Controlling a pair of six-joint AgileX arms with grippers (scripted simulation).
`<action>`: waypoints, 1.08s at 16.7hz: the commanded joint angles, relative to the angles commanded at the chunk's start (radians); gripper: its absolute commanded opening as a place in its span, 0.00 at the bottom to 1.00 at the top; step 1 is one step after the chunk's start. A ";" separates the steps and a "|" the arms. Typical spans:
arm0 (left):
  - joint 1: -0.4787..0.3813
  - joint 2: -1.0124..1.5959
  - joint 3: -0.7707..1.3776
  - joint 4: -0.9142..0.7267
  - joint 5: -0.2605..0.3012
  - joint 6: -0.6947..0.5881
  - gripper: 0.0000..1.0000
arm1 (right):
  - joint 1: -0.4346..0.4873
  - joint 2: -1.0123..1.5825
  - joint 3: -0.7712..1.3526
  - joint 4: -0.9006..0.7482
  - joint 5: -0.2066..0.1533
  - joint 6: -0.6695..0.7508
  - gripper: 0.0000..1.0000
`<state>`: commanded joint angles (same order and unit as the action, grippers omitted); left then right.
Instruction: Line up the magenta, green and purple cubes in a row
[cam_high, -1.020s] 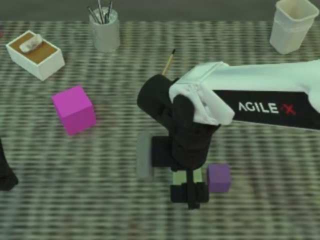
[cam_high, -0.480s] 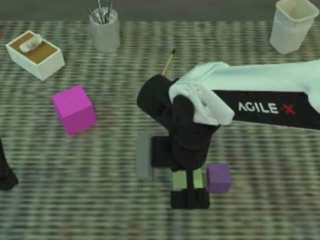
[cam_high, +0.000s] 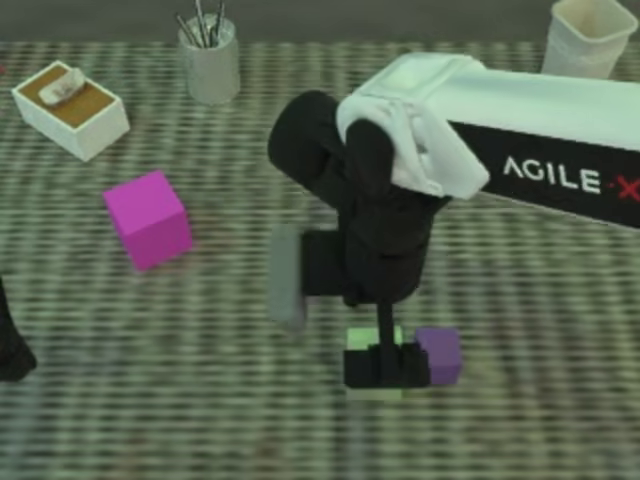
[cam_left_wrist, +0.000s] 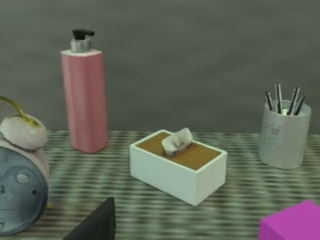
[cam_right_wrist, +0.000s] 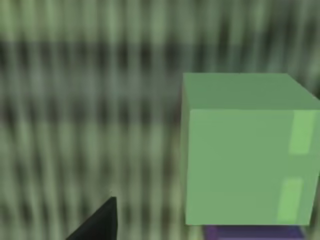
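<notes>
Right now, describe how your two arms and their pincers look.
The right arm has a white shell with a black side panel carrying white AGILEX lettering with a red X. Its wrist section is bulky, rounded and black, with a grey block at one side, ending in a black two-finger right pincer. Of the left arm, only a black part shows at the table's left edge.

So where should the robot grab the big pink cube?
Probably from straight above, pinching two opposite flat side faces of the magenta cube. It sits turned slightly on the table, so the tool would need to twist to match. Nothing crowds its sides, and the left tool is nearest.
</notes>
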<state>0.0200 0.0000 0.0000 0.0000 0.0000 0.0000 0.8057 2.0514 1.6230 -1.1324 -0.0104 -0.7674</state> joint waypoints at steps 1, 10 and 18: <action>0.000 0.000 0.000 0.000 0.000 0.000 1.00 | 0.000 -0.009 0.013 -0.017 0.000 0.000 1.00; -0.015 0.103 0.103 -0.073 0.002 0.048 1.00 | -0.049 -0.106 -0.055 0.051 -0.010 0.031 1.00; -0.083 0.805 0.722 -0.473 0.000 0.308 1.00 | -0.316 -0.746 -0.526 0.418 -0.048 0.250 1.00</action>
<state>-0.0634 0.8055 0.7222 -0.4732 0.0004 0.3076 0.4898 1.3055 1.0972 -0.7146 -0.0588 -0.5176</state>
